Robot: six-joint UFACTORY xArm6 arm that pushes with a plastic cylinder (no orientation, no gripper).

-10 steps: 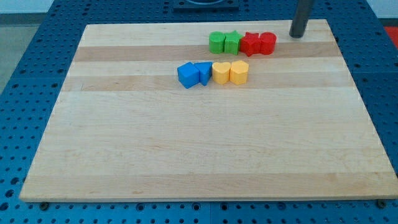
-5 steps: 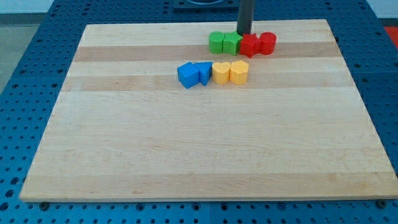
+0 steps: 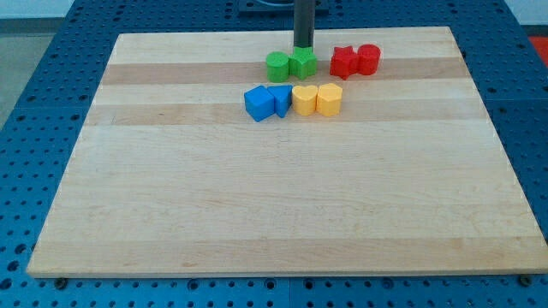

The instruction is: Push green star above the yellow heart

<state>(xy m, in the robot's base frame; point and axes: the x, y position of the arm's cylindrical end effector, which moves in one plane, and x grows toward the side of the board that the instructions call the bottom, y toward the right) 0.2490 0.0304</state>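
The green star [image 3: 303,62] lies near the view's top centre, touching a green round block [image 3: 276,66] on its left. The yellow heart [image 3: 305,99] lies just below the green star, with a small gap between them. A yellow hexagon [image 3: 329,98] touches the heart's right side. My tip [image 3: 303,47] stands at the top edge of the green star, against it or nearly so.
A red star [image 3: 343,62] and a red round block [image 3: 368,58] sit together right of the green star, a gap apart from it. A blue cube [image 3: 258,103] and a blue triangle [image 3: 280,98] lie left of the yellow heart. The wooden board [image 3: 257,214] rests on a blue pegboard.
My tip swept left from the board's top right corner. The two green blocks slid left and slightly down, away from the red blocks. The green star now sits directly above the yellow heart.
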